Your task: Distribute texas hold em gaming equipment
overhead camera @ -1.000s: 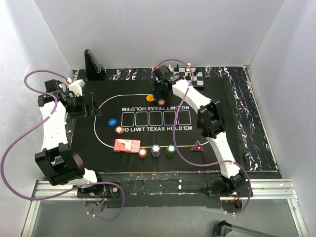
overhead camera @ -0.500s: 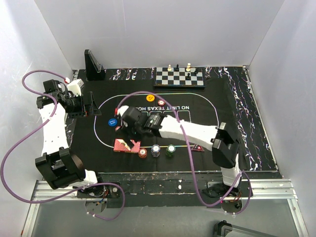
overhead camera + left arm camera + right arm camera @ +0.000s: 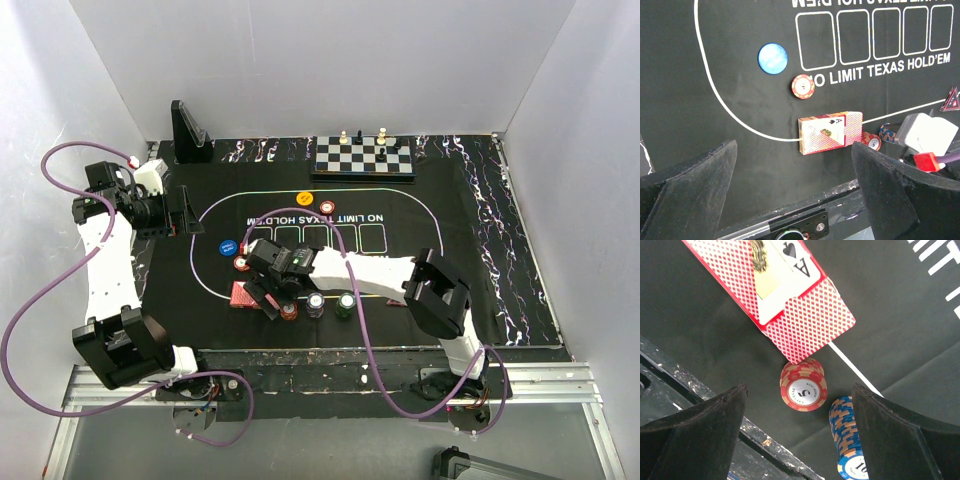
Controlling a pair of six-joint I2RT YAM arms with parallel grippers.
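Note:
A red-backed card pack (image 3: 790, 305) lies at the mat's near-left, an ace showing on top. Touching its corner is a red chip stack (image 3: 802, 387), with a blue stack (image 3: 850, 440) beside it. My right gripper (image 3: 799, 388) hangs open over the red stack, its fingers either side and nothing held. In the top view it (image 3: 270, 298) reaches across the pack (image 3: 245, 295). Single blue (image 3: 773, 58) and red (image 3: 803, 86) chips lie farther up the mat. The dark red triangular marker (image 3: 951, 100) is at the right. My left gripper (image 3: 185, 215) is open and empty at the left edge.
A chessboard (image 3: 363, 157) with pieces stands at the back. A black stand (image 3: 188, 130) is at the back left. Orange (image 3: 303, 197) and red (image 3: 327, 207) chips lie near the mat's far line. A green stack (image 3: 346, 303) sits near the front edge, close to the table rail.
My right arm swung from the chessboard at the back down to the near-left and settled over the red chip stack, its jaws opening wider. The left arm barely moved.

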